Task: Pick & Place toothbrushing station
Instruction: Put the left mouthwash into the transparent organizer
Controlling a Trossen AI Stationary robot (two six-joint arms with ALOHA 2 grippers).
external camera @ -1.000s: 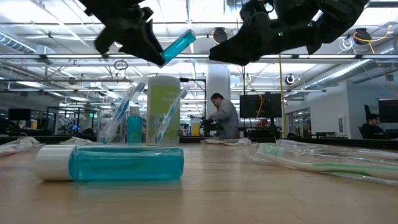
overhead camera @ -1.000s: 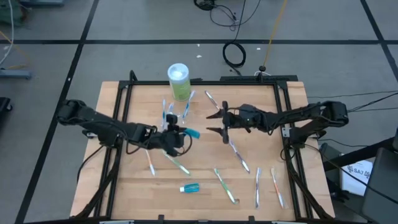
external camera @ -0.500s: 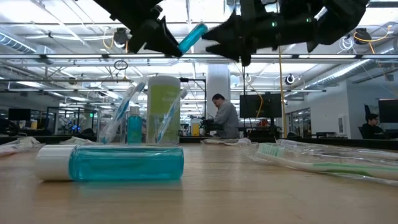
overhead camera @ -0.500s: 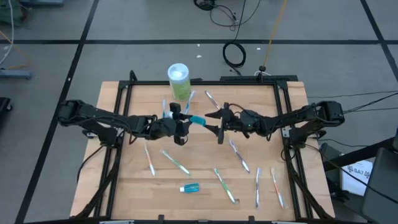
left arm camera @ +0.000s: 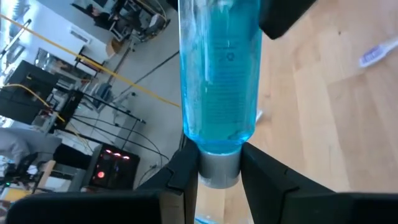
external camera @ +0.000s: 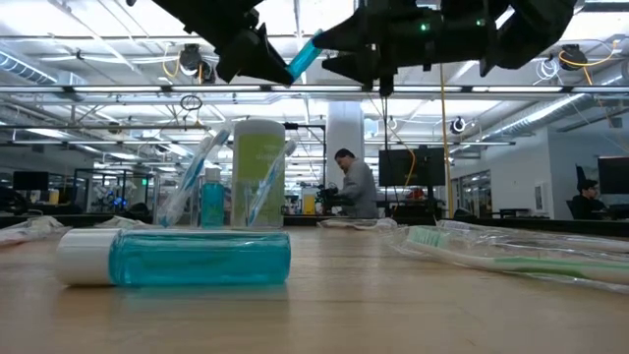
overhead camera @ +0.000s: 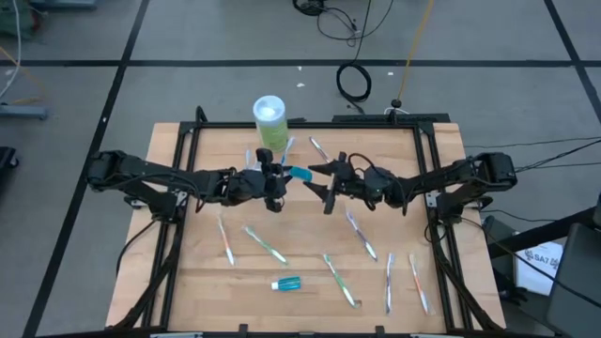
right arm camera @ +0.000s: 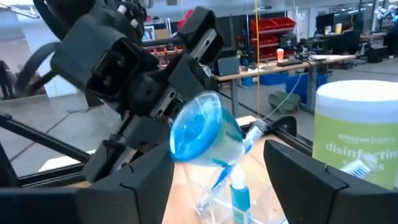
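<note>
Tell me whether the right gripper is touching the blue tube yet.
Apart. The right wrist view shows the right gripper's open fingers either side of the blue tube, with gaps; the left gripper holds it.

Mid-table airspace was crowded: left gripper [overhead camera: 273, 175] held a blue toothpaste tube [overhead camera: 300, 174] out toward the part-open right gripper [overhead camera: 325, 182], little gap between. Behind stood the wipes canister [overhead camera: 269, 122] and clear cup [overhead camera: 266, 163]. Near side open, save scattered toothbrushes [overhead camera: 341, 280] and another tube [overhead camera: 286, 284].
</note>
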